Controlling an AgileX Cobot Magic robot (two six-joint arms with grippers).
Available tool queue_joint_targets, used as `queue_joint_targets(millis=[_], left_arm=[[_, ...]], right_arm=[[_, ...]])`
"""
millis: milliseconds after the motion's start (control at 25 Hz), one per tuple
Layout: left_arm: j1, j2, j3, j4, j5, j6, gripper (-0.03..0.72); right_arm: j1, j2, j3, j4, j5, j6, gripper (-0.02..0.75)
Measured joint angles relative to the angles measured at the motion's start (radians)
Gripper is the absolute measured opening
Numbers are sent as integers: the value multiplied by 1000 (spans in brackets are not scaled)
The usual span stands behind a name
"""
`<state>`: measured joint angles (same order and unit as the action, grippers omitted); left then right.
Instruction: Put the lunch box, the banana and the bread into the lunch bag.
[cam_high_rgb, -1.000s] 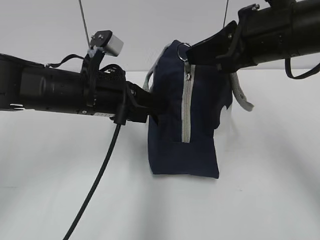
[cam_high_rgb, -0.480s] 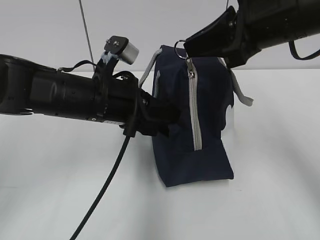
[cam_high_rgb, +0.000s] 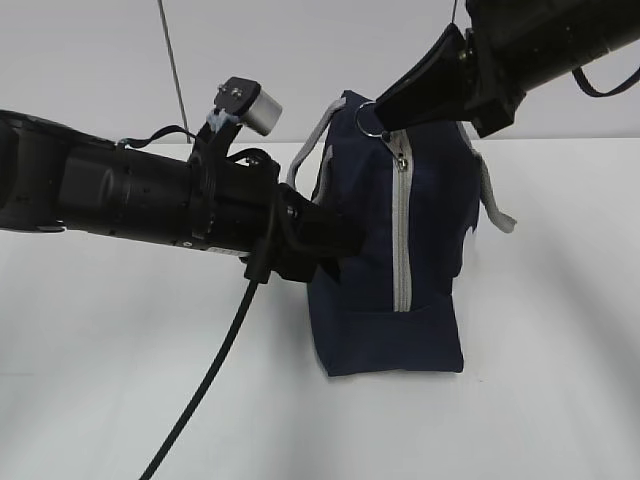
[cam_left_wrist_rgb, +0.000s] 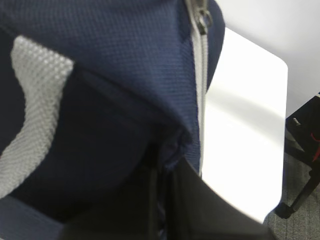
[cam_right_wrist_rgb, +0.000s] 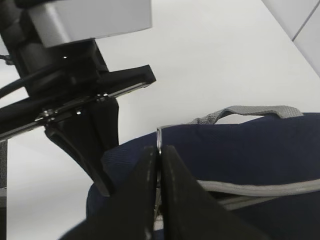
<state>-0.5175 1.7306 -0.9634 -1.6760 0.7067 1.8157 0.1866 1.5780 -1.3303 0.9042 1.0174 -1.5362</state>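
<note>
The lunch bag (cam_high_rgb: 395, 240) stands upright on the white table (cam_high_rgb: 540, 400), and both arms hold it. The right gripper (cam_right_wrist_rgb: 159, 165) is closed on the metal zip ring (cam_high_rgb: 368, 118) at the top of the bag; in the right wrist view its two fingers (cam_right_wrist_rgb: 137, 200) pinch the thin ring between them. The left gripper (cam_high_rgb: 335, 240) presses into the side of the bag, and in the left wrist view its dark fingers (cam_left_wrist_rgb: 165, 200) are nearly closed on a fold of the navy fabric, beside the grey zipper (cam_high_rgb: 402, 225).

Compared with one second ago, the bag has moved to the right and it now stands straighter. The right gripper has stayed at about the same height and the ring with it, and the left arm has pushed further in. The zipper, however, looks closed along its whole visible length, with the slider (cam_left_wrist_rgb: 204, 17) near the top end of the track.

For the task, I judge that this is the opening step: one gripper steadies the fabric and the other pulls the ring. The lunch box, the banana and the bread do not appear in any view, so I cannot tell where they are. Nothing can go inside until the zipper opens.
</note>
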Motion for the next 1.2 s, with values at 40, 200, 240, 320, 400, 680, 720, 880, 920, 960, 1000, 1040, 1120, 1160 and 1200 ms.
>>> queue_joint_targets(millis=[40, 200, 240, 320, 400, 680, 720, 880, 920, 960, 1000, 1040, 1120, 1160, 1200], left_arm=[[0, 0, 0, 0, 1, -3, 4], [0, 0, 0, 0, 4, -6, 4], [0, 0, 0, 3, 4, -7, 4], [0, 0, 0, 8, 4, -7, 4], [0, 0, 0, 20, 4, -12, 4], [0, 0, 0, 57, 7, -44, 4], [0, 0, 0, 62, 7, -48, 4], [0, 0, -1, 73, 9, -52, 3], [0, 0, -2, 75, 11, -52, 3], [0, 0, -2, 81, 15, -52, 3], [0, 0, -2, 86, 16, -54, 3], [0, 0, -2, 94, 19, -57, 3], [0, 0, -2, 107, 23, -65, 3], [0, 0, -2, 114, 24, -68, 3], [0, 0, -2, 118, 26, -74, 3]], right_arm=[[-6, 13, -11, 0, 2, 2, -16], [-23, 52, -51, -4, 33, 17, -16], [-24, 60, -61, -4, 35, 21, -16], [-24, 82, -75, -5, 37, 26, -16], [-24, 93, -89, -5, 37, 29, -16], [-24, 98, -146, -21, 36, 56, -16], [-24, 100, -151, -26, 36, 58, -16], [-24, 107, -155, -52, 21, 62, -16], [-26, 108, -157, -53, 19, 64, -16], [-27, 115, -158, -53, 15, 66, -16], [-27, 120, -160, -56, 13, 68, -16], [-27, 128, -162, -56, 8, 68, -16], [-27, 143, -163, -56, -1, 69, -16], [-27, 147, -163, -56, -1, 71, -16], [-27, 149, -163, -56, -1, 73, -16]])
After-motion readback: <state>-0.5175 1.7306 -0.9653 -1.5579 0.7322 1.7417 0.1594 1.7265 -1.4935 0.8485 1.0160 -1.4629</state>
